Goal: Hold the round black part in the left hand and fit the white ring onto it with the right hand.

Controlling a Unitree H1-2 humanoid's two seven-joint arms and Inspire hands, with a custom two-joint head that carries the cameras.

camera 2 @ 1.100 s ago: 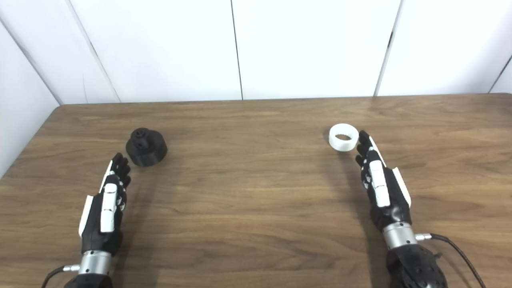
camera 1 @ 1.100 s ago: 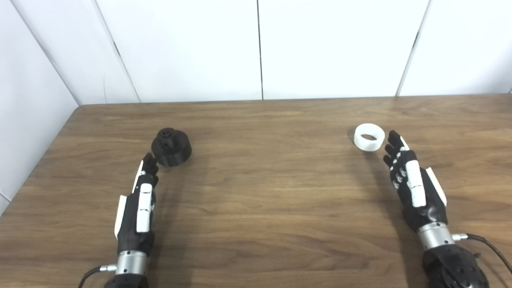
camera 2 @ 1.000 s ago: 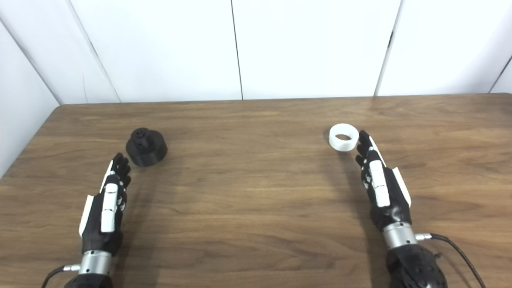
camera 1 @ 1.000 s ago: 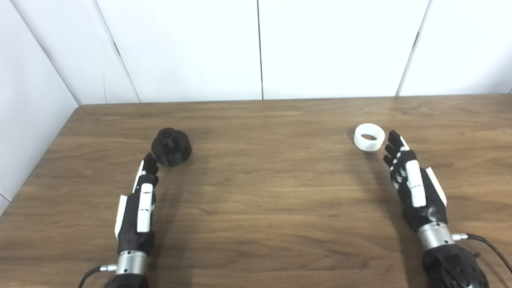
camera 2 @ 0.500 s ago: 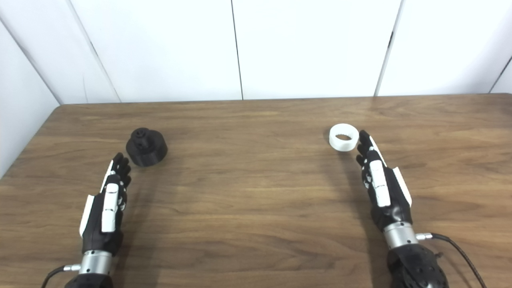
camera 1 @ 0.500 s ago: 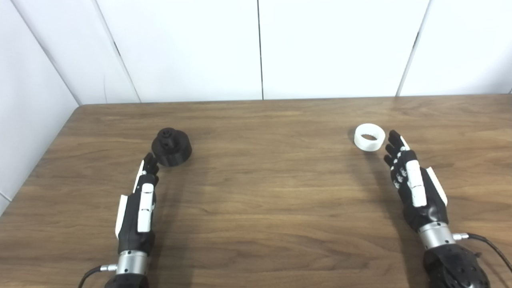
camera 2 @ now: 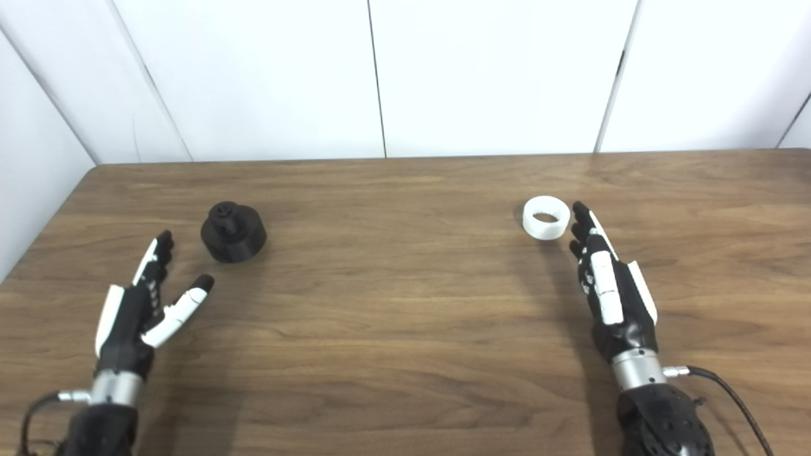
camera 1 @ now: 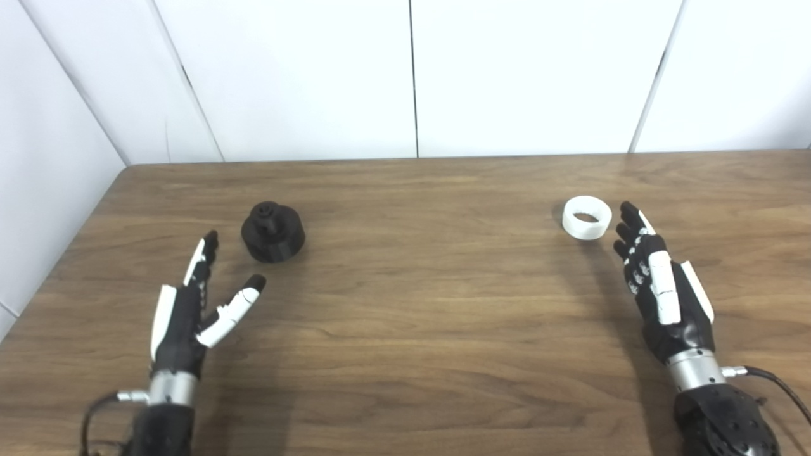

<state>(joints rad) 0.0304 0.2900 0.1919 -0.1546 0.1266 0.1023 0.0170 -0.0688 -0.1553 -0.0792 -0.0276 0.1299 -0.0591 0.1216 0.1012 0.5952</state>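
A round black part with a small knob on top sits on the wooden table at the left. My left hand is open, thumb spread to the right, a little in front and to the left of the part, not touching it. A white ring lies flat at the right. My right hand is open with straight fingers; its fingertips are just right of the ring, close to its side. Both hands hold nothing.
White wall panels stand behind the table's far edge and along its left side. A black cable runs from my right wrist at the lower right.
My left hand has moved left and a little back from the black part, turned, and spread its thumb out. My right hand has hardly moved. The part and ring lie as before.
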